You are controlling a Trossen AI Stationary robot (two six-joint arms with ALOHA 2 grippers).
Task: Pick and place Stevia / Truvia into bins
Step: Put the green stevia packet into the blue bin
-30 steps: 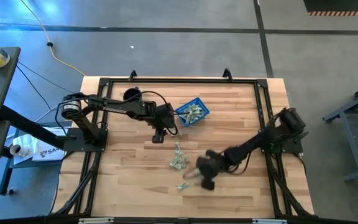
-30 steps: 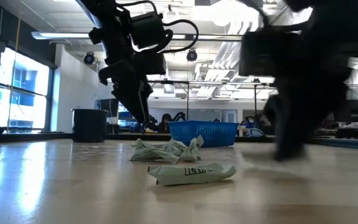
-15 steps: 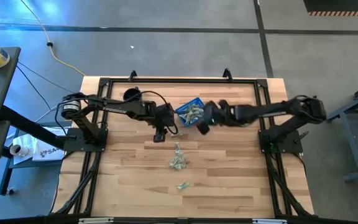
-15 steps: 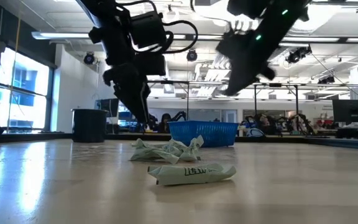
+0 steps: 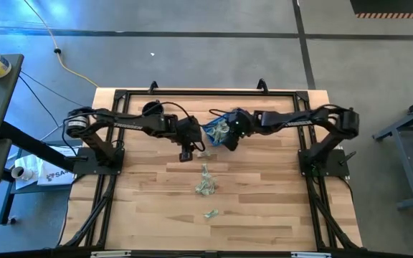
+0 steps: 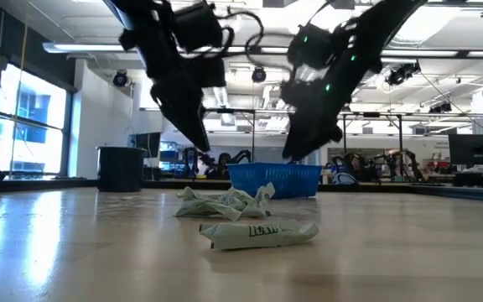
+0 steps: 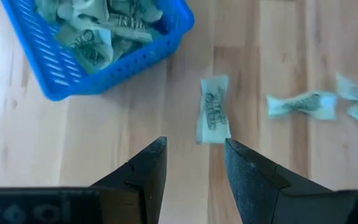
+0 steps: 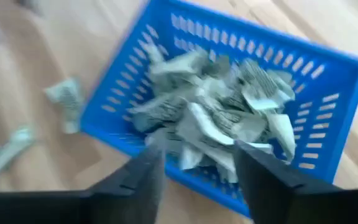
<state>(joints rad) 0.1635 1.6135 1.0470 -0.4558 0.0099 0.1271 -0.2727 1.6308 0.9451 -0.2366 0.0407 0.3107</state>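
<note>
Where crumpled paper packets (image 8: 216, 118) fill perforated basket (image 8: 328, 93) (blue plastic).

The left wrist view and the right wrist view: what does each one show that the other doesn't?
Only the left wrist view shows the left gripper, open, above a lone packet lying on the table. Only the right wrist view shows the right gripper, open, over the pile of packets inside the basket. Both share the blue basket and loose packets beside it.
</note>
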